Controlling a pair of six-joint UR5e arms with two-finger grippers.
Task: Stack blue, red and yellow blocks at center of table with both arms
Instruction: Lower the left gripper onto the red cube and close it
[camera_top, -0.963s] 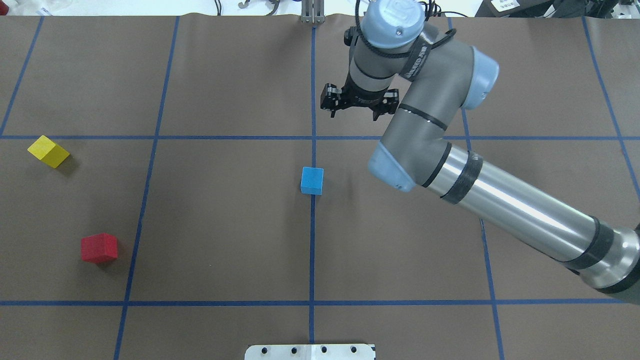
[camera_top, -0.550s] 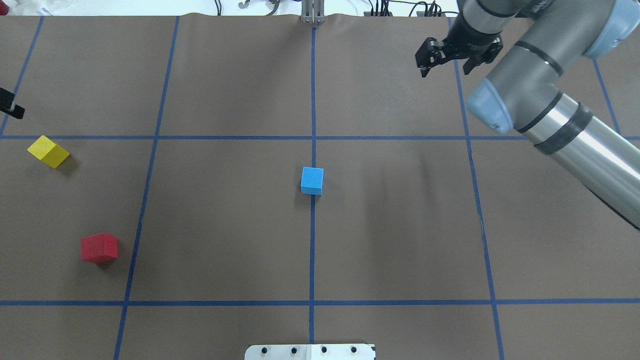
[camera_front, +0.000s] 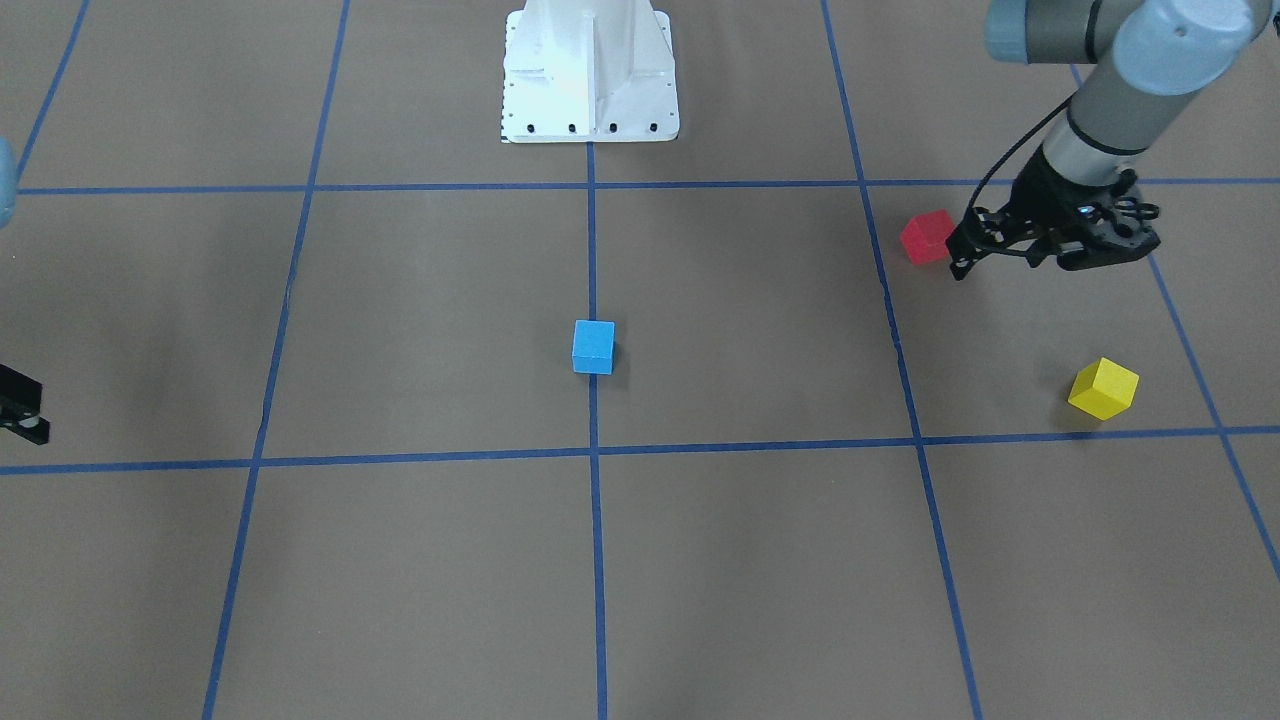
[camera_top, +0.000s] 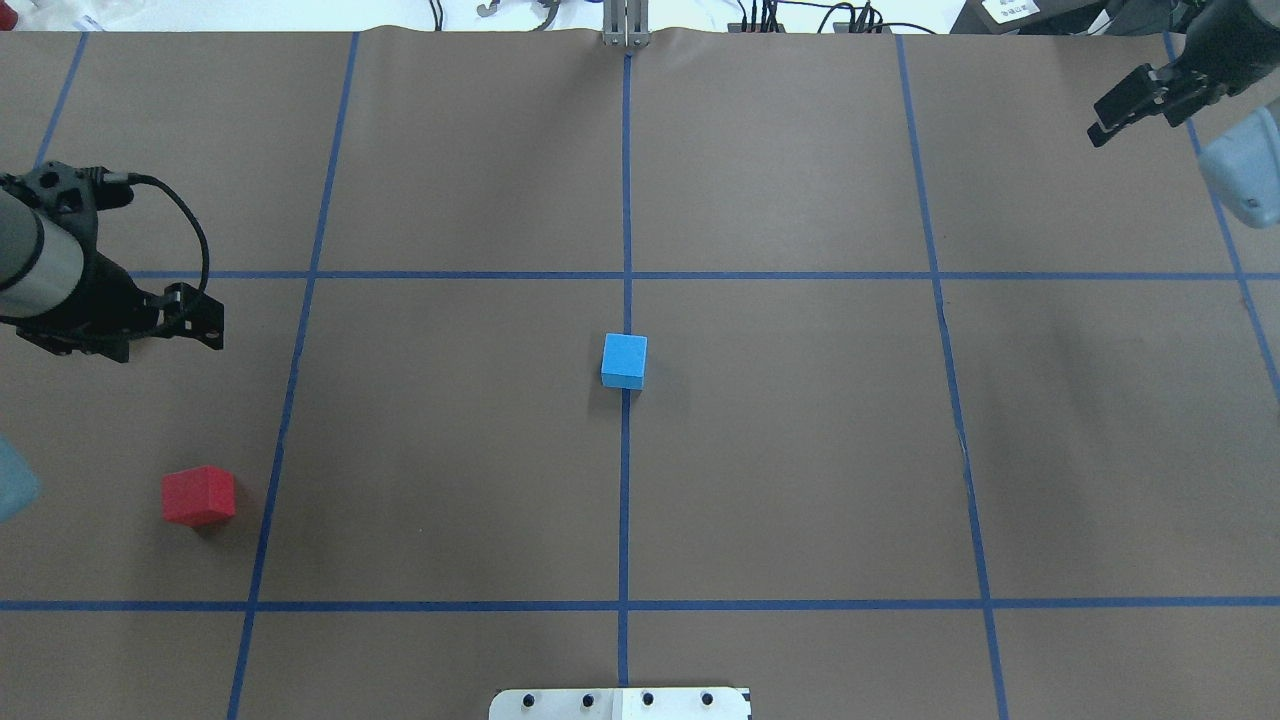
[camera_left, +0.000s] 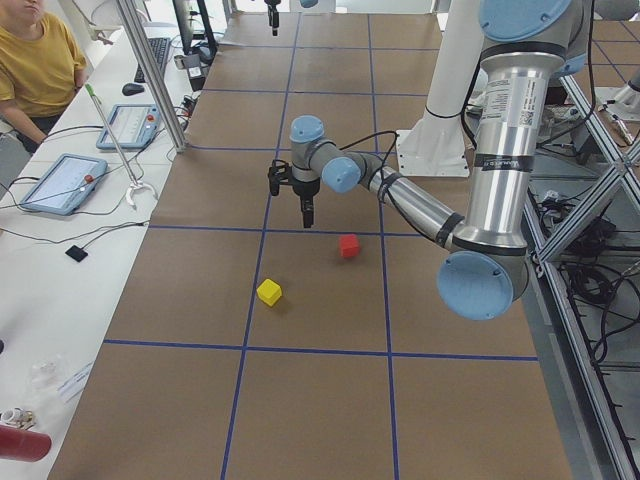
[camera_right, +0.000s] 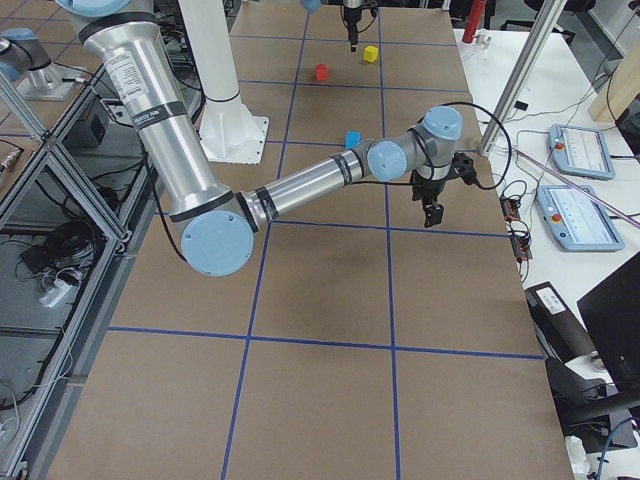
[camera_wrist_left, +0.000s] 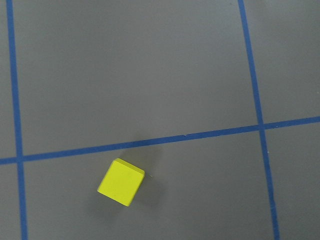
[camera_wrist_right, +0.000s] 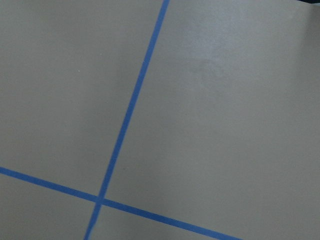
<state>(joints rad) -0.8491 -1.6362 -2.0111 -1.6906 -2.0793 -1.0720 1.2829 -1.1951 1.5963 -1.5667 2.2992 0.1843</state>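
The blue block (camera_top: 624, 360) sits alone at the table's center, also in the front view (camera_front: 593, 346). The red block (camera_top: 199, 496) lies at the near left. The yellow block (camera_front: 1103, 388) lies at the far left; my left arm hides it in the overhead view, and it shows low in the left wrist view (camera_wrist_left: 121, 182). My left gripper (camera_top: 165, 335) hovers open and empty above the table between the yellow and red blocks (camera_front: 1015, 258). My right gripper (camera_top: 1140, 105) is open and empty, high at the far right corner.
Blue tape lines (camera_top: 625, 200) divide the brown table cover into squares. The robot's white base plate (camera_front: 590, 75) stands at the near middle edge. An operator (camera_left: 35, 60) and tablets (camera_left: 65, 180) are beyond the far edge.
My right arm has swung away from the center to the far right corner. My left arm has come in from the left edge and now covers the yellow block in the overhead view.
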